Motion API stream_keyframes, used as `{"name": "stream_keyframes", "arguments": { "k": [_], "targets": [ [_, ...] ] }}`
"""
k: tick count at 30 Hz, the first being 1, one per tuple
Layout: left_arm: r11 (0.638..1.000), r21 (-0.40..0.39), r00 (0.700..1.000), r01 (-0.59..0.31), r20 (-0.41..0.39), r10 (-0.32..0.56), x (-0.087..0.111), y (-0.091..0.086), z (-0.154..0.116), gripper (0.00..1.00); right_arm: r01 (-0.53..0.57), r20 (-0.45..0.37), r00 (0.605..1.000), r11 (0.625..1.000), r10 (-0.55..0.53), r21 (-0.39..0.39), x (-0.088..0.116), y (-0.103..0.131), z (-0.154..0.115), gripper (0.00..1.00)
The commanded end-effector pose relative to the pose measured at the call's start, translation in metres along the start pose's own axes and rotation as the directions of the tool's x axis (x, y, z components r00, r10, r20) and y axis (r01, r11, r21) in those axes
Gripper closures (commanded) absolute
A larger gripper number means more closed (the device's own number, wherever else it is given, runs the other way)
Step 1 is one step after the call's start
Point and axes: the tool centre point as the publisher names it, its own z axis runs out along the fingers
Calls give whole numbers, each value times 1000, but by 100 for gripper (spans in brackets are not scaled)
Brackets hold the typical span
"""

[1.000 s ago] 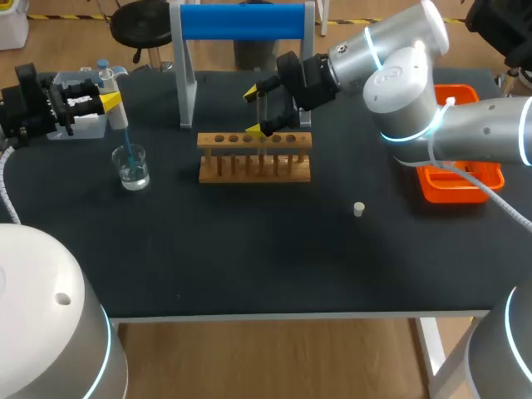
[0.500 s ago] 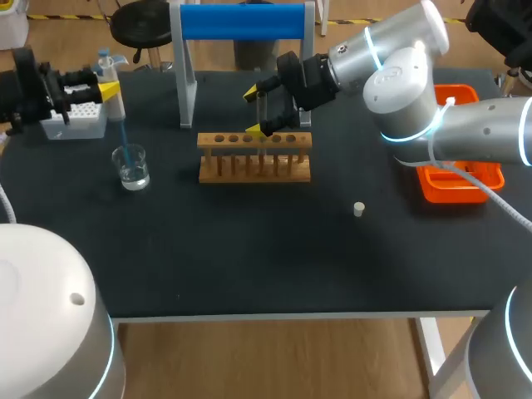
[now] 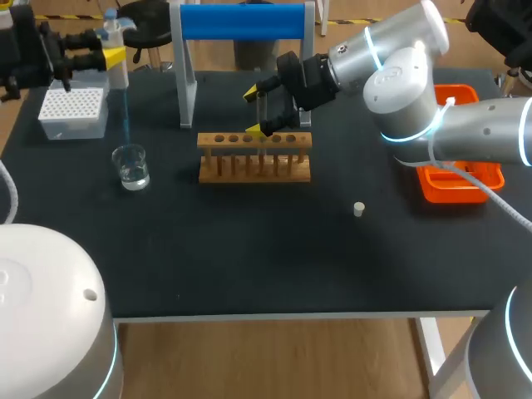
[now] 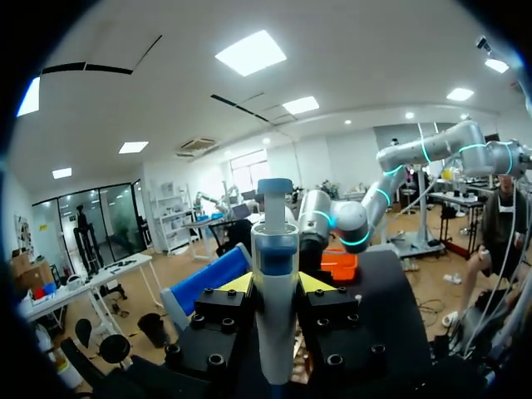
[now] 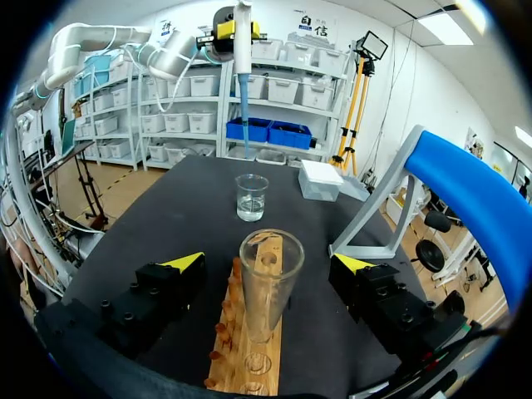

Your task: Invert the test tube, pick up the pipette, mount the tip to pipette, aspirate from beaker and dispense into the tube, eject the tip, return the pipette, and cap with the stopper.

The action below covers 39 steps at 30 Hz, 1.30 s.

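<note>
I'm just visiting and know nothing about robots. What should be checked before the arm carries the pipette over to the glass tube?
1. Pipette gripped: ok. The left pincer has both fingers against it.
2. Blue tip mounted: ok.
3. Tip lifted out of the beaker: ok. The right wrist view shows it above the rim.
4. Liquid drawn into the tip: cannot tell.
5. Test tube upright in the wooden rack, mouth up: ok.
6. Tube steadied: not ok. The right pincer is open, with a finger on either side and neither touching.
</note>
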Motion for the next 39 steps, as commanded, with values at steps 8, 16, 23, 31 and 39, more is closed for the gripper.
{"name": "stream_keyframes", "arguments": {
  "k": [8, 16, 23, 31, 39],
  "targets": [
    [998, 17, 996, 61, -63, -60, 5, -76, 37, 100, 0, 1, 1000, 1000, 0, 0, 1, 0, -1, 0],
    [997, 36, 986, 67, -152, -61, 11, -123, 78, 100, 0, 1, 1000, 1000, 0, 0, 1, 0, -1, 0],
    [994, 49, 965, 101, -249, -86, 18, -143, 123, 100, 0, 1, 1000, 1000, 0, 0, 1, 0, -1, 0],
    [988, 92, 937, 128, -337, -90, 24, -149, 159, 100, 0, 1, 1000, 1000, 0, 0, 1, 0, -1, 0],
    [983, 131, 916, 127, -395, -66, 27, -147, 180, 100, 0, 1, 1000, 1000, 0, 0, 1, 0, -1, 0]
  ]
}}
